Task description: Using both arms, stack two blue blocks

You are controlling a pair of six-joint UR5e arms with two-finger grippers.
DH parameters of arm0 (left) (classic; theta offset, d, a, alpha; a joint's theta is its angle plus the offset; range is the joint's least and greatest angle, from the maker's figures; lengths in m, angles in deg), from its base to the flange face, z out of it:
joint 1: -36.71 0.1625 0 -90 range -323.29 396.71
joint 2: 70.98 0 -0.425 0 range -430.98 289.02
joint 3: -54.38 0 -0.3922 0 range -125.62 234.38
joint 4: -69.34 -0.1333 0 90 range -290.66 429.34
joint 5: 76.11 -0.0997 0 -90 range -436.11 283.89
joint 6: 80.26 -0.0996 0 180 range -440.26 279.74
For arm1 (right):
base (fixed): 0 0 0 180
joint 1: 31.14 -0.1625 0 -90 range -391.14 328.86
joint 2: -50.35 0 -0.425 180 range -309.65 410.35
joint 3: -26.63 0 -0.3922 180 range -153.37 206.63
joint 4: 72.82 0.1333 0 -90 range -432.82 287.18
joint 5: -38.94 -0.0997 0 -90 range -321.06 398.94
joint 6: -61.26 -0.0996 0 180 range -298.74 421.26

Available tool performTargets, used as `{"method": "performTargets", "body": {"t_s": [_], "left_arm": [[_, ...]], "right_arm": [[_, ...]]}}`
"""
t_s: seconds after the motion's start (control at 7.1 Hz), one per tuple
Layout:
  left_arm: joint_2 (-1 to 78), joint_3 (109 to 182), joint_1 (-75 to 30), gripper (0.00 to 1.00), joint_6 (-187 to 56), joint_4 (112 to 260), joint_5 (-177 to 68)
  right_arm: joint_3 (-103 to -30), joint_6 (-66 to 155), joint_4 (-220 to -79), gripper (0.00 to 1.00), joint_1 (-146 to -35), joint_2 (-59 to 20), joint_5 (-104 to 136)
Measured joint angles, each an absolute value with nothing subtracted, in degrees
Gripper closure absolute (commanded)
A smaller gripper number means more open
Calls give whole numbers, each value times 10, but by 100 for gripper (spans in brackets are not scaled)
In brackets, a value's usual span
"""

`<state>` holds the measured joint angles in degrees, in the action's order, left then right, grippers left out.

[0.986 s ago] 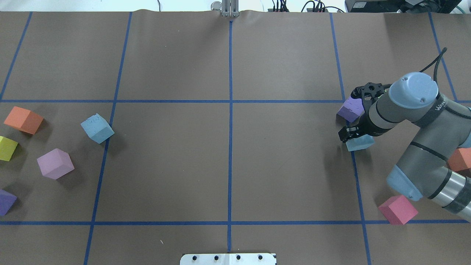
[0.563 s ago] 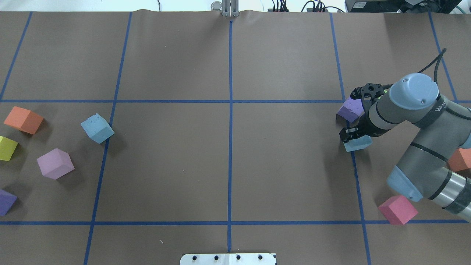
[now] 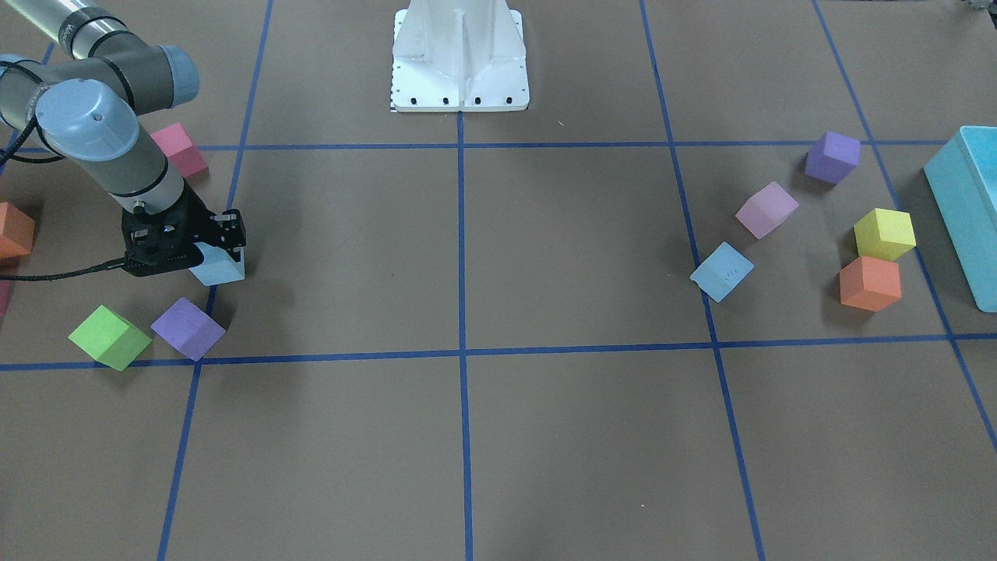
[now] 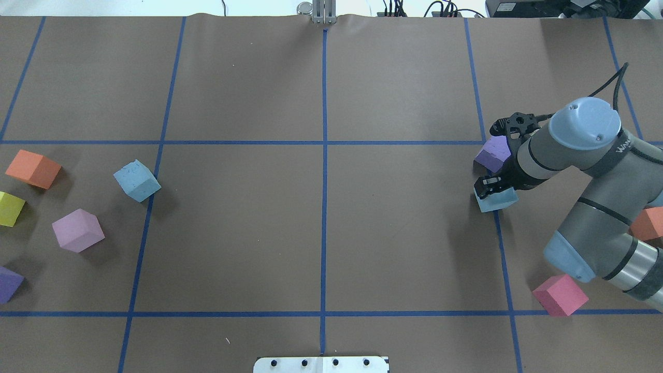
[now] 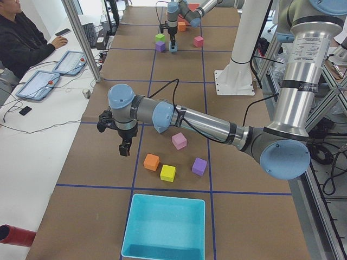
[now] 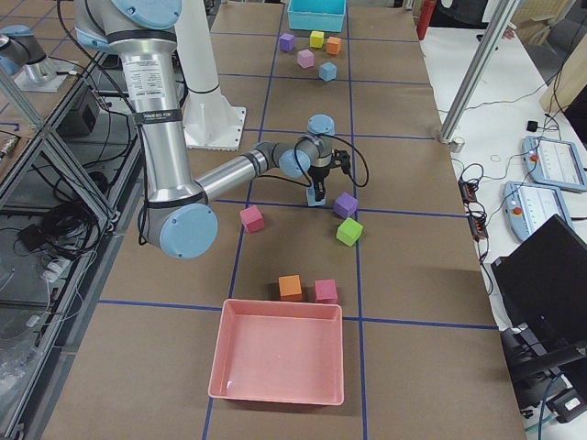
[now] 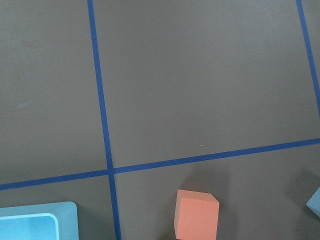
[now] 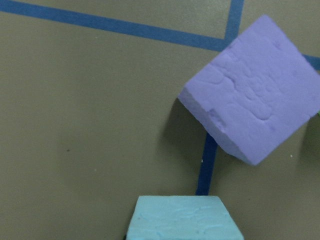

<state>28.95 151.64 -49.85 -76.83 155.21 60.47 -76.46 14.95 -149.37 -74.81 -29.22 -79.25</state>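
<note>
Right pincer [image 4: 487,188], closing on blue block [image 4: 500,200], has been shifted toward centre; purple cube [image 4: 493,154] just beside. Left pincer [image 5: 124,150] is wide open, teal bin [image 5: 165,227] nearby.

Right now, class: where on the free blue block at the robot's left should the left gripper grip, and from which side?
Two opposite upright faces of the free blue block, from straight above. It lies flat but askew to the tape lines, so the left gripper likely must rotate to match. Its sides stand clear of the lilac cube.
</note>
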Motion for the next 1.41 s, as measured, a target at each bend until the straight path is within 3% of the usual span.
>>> {"method": "performTargets", "body": {"t_s": [0.99,1.41], "left_arm": [[288,1518,-499,0,-768,1552,605],[287,1517,-499,0,-768,1552,604]], "right_arm": [[-759,105,-1657,36,-720,-139,-786],[-700,13,-1653,36,-690,-56,-779]]}}
